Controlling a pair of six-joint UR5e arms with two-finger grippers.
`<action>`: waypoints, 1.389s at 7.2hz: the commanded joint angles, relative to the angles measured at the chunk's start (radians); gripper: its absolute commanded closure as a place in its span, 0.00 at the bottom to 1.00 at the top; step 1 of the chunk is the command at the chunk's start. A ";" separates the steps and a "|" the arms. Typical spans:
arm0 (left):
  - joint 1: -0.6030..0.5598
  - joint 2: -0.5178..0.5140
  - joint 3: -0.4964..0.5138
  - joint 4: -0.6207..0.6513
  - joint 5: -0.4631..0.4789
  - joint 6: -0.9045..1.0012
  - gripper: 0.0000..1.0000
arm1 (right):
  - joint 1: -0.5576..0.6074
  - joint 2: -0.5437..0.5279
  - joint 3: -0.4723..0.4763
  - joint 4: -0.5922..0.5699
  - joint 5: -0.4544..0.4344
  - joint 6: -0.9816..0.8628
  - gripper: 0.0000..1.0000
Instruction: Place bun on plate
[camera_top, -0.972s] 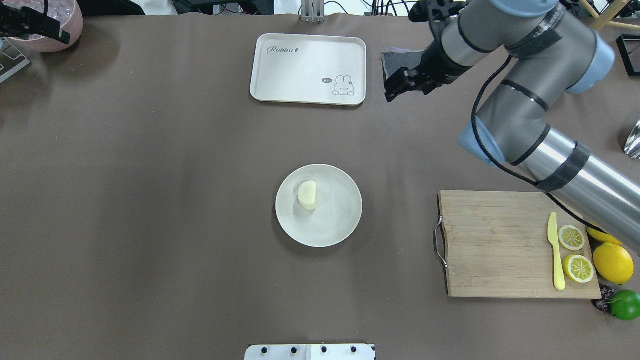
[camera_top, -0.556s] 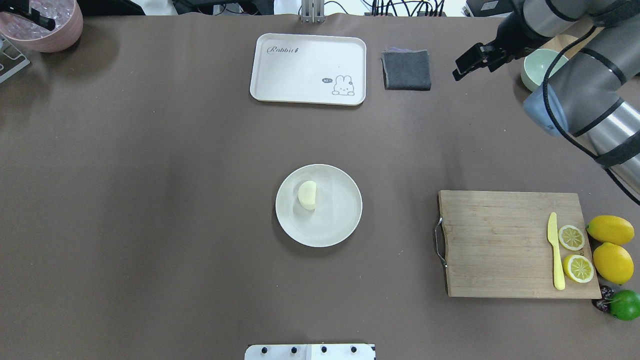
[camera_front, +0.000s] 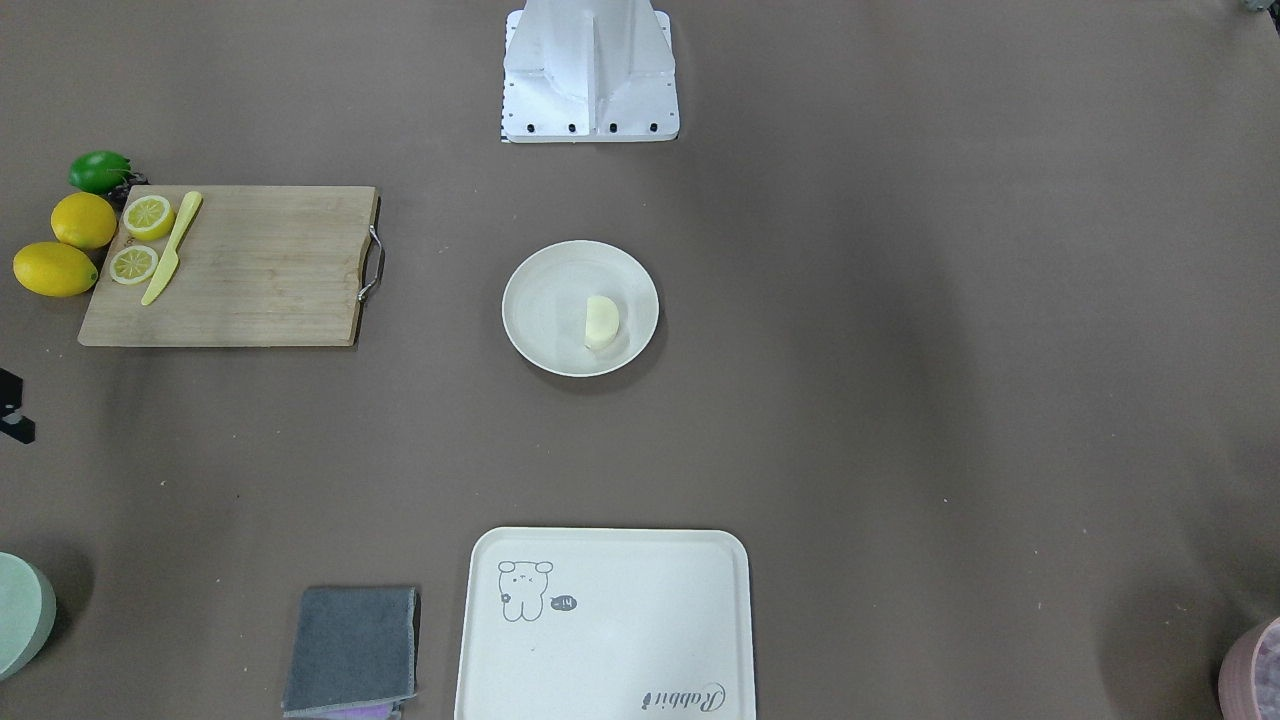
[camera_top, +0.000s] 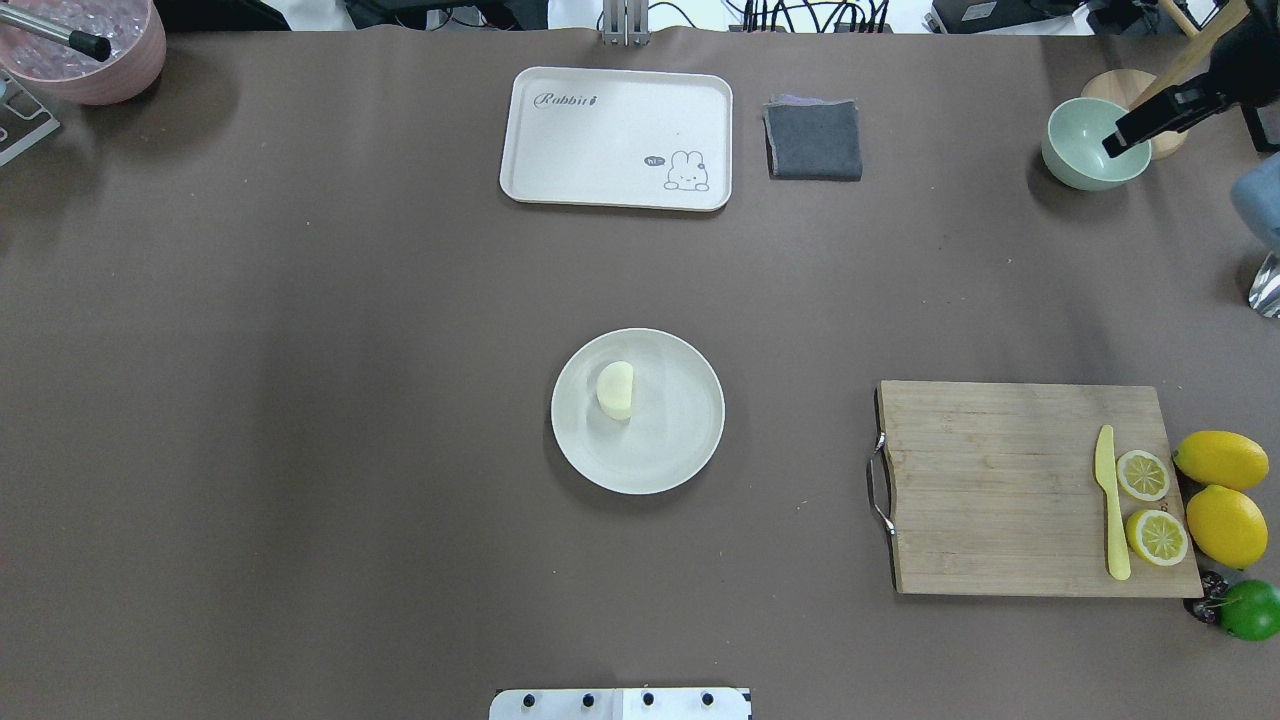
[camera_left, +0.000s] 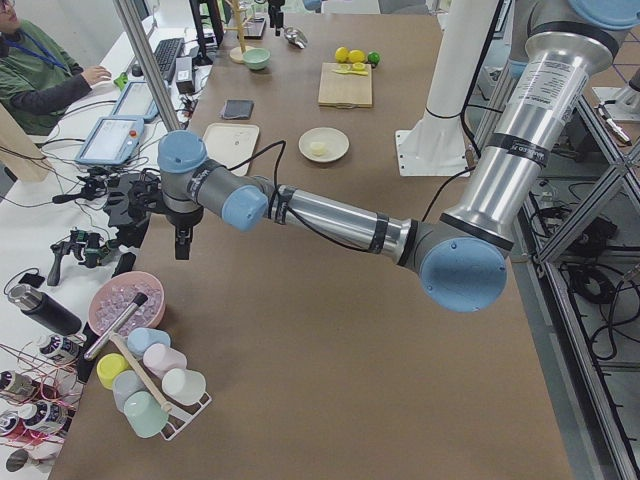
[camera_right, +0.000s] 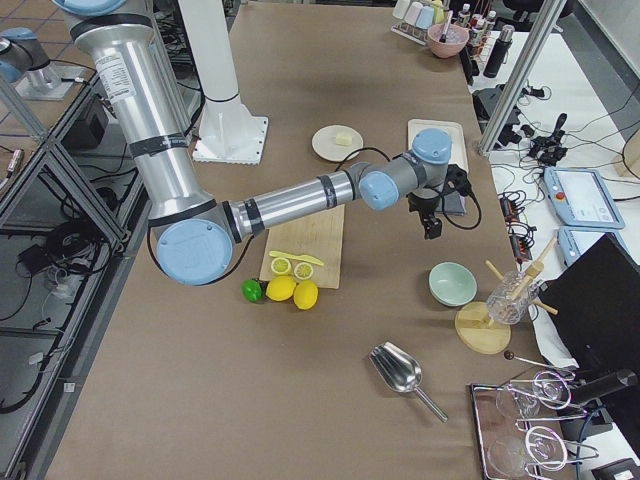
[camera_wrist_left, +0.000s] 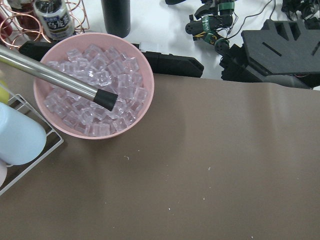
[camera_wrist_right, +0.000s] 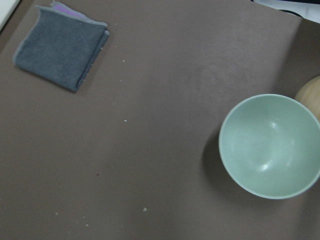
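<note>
Right gripper (camera_top: 1118, 140) has swung off over the green bowl (camera_top: 1075, 152). Bun (camera_top: 615, 389) sits on the plate (camera_top: 680, 432), so you're basically done. Can't tell whether it or the left gripper (camera_left: 183, 238) is open.

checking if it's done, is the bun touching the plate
Touching. The overhead view shows the bun lying flat on the plate, well inside its rim.

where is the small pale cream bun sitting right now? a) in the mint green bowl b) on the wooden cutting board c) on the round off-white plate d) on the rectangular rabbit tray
c: the small pale cream bun lies inside the rim of the round off-white plate at mid-table.
</note>
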 joint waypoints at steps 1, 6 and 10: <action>-0.068 0.006 0.068 0.038 -0.004 0.181 0.02 | 0.081 -0.046 -0.019 -0.001 0.002 -0.063 0.00; -0.130 0.015 0.063 0.166 -0.007 0.252 0.02 | 0.176 -0.137 -0.030 0.002 0.002 -0.060 0.00; -0.127 0.012 0.002 0.305 -0.007 0.253 0.02 | 0.181 -0.143 -0.035 0.001 -0.003 -0.048 0.00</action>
